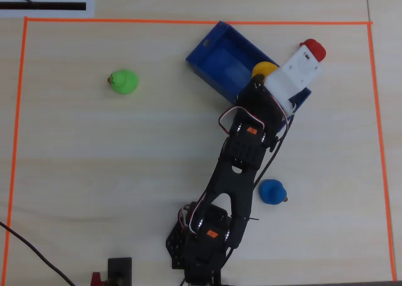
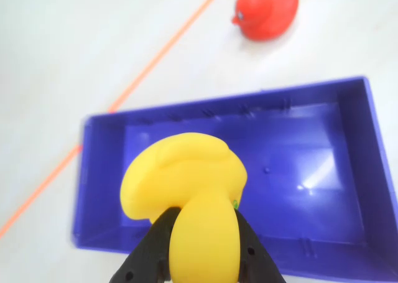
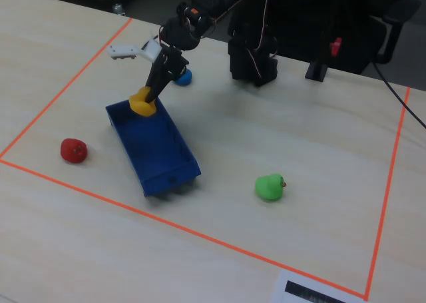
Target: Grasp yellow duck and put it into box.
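My gripper (image 2: 202, 249) is shut on the yellow duck (image 2: 186, 199), its black fingers (image 2: 149, 255) pressed on both sides. The duck hangs above the near end of the blue box (image 2: 298, 165), just inside its wall. In the overhead view the duck (image 1: 264, 69) peeks out beside the white wrist over the box (image 1: 217, 60). In the fixed view the gripper (image 3: 148, 102) holds the duck (image 3: 142, 103) over the far end of the box (image 3: 156, 146). The box's inside looks empty.
A red duck (image 2: 267, 10) sits on the table beyond the box, also in the overhead view (image 1: 314, 49) and the fixed view (image 3: 73, 150). A green duck (image 1: 123, 82) and a blue duck (image 1: 272, 191) lie apart. Orange tape (image 1: 188, 22) frames the work area.
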Controlling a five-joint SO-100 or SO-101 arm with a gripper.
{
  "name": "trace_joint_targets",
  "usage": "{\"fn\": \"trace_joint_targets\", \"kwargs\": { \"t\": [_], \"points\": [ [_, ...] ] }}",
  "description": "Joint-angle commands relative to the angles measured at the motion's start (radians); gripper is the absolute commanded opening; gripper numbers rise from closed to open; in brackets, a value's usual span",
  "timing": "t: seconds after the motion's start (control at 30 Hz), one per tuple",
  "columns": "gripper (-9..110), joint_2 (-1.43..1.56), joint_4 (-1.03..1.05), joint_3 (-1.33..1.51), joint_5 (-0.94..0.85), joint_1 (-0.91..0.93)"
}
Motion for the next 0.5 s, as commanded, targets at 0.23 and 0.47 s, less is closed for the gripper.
{"fn": "trace_joint_targets", "kwargs": {
  "t": [0.23, 0.47],
  "points": [
    [6, -0.072, -0.120, 0.071, -0.075, 0.037],
    [35, -0.058, -0.049, 0.012, -0.071, 0.035]
  ]
}}
